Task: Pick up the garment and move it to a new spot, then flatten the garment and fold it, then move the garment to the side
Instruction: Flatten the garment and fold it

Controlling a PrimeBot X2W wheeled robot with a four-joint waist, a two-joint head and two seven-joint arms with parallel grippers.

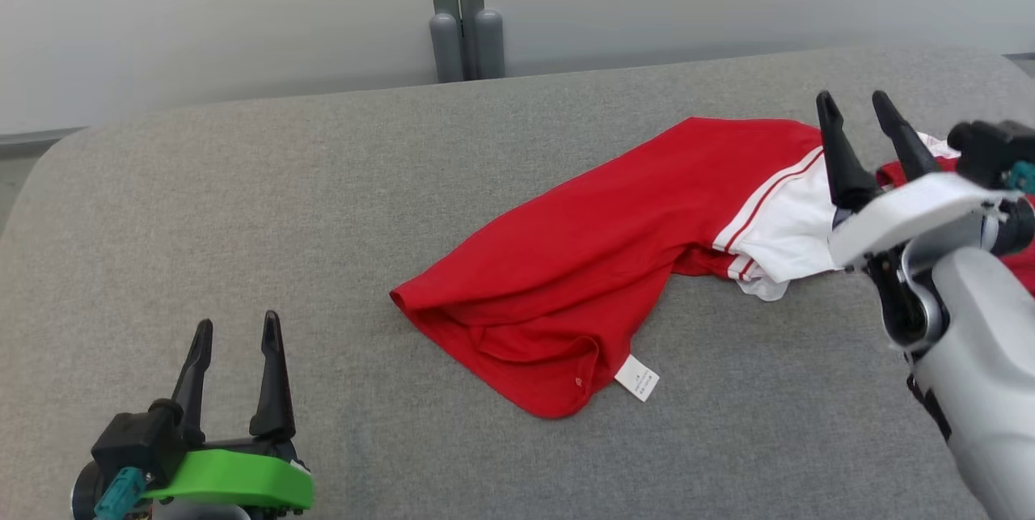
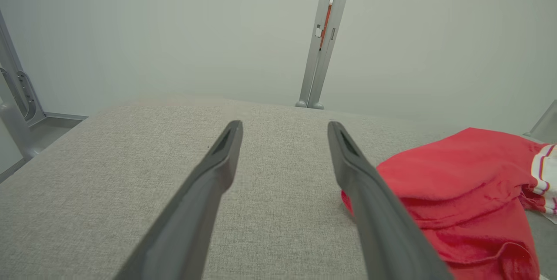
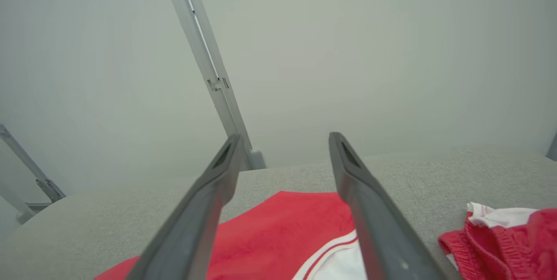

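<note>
From the head: one grey fabric surface [image 1: 242, 196] with rounded corners, backed by a pale wall [image 1: 202, 10] and one grey double post [image 1: 465, 10]. One garment [image 1: 582, 261], red with a white striped part, lying rumpled on the right half, one white label [image 1: 637, 378] at its near edge. Two pincers: left pincer [image 1: 237, 324] at the lower left, spread wide, holding nothing, well apart from the cloth; right pincer [image 1: 852, 103] over the white part, fingers spread, gripping nothing, contact with the cloth impossible to tell. From the left wrist: same surface [image 2: 130, 162] running to the pale wall, with the garment [image 2: 457, 175] heaped at the right, partly behind one finger; left pincer [image 2: 285, 126] spread over bare fabric, empty. From the right wrist: surface [image 3: 435, 171] below the wall, garment [image 3: 287, 227] under and between the fingers, a bunched red and white part at the lower right; right pincer [image 3: 285, 138] spread wide, nothing pinched.
</note>
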